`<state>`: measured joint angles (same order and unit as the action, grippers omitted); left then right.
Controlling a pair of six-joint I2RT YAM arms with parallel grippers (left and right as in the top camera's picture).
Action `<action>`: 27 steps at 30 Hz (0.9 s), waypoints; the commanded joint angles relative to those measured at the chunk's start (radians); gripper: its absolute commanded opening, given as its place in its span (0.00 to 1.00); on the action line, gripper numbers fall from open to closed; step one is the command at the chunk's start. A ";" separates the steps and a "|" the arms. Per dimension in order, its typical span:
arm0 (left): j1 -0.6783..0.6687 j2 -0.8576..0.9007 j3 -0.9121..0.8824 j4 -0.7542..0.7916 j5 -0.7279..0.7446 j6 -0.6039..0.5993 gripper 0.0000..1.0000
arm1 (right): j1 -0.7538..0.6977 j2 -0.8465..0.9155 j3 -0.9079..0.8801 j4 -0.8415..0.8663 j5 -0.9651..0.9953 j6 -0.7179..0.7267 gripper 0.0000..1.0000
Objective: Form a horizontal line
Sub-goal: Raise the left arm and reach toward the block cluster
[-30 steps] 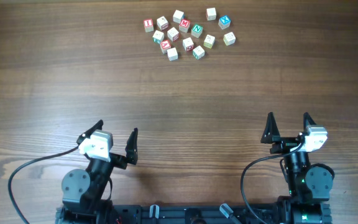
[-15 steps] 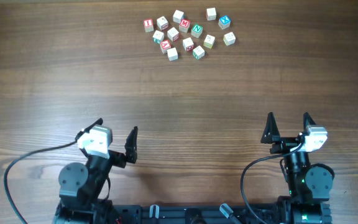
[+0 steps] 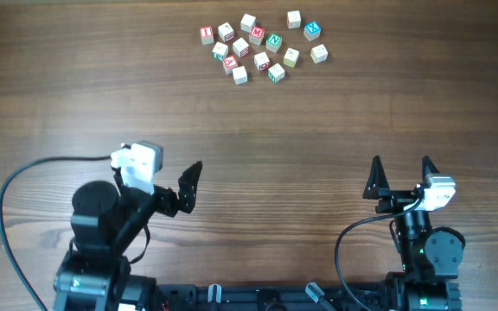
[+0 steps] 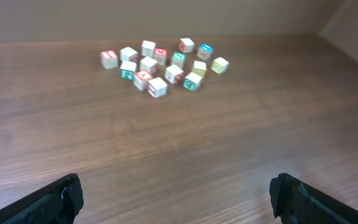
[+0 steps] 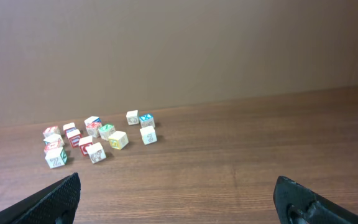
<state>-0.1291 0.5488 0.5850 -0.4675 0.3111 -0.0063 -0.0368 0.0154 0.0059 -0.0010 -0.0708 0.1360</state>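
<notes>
Many letter cubes (image 3: 257, 34) clustered top centre, no row begun; left gripper (image 3: 164, 166) and right gripper (image 3: 400, 164), bottom, gape empty, presumably awaiting first pick.

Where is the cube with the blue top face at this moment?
In the overhead view the blue cube lies on the right side of the loose cluster, between one pale cube to its upper left and another pale cube just below it.
</notes>
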 commanded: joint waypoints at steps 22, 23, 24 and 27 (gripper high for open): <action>-0.004 0.285 0.186 -0.215 0.309 -0.059 1.00 | -0.007 -0.011 -0.001 0.003 -0.005 -0.005 1.00; -0.004 0.333 0.216 -0.215 0.309 -0.063 1.00 | -0.007 -0.011 -0.001 0.003 -0.005 -0.005 1.00; -0.004 0.375 0.244 -0.215 0.309 -0.065 1.00 | -0.007 -0.011 -0.001 0.003 -0.005 -0.005 1.00; -0.004 0.509 0.354 -0.224 0.301 -0.085 1.00 | -0.007 -0.011 -0.001 0.003 -0.005 -0.005 1.00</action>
<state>-0.1291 0.9417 0.8146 -0.6964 0.6006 -0.0589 -0.0368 0.0154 0.0059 -0.0010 -0.0711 0.1360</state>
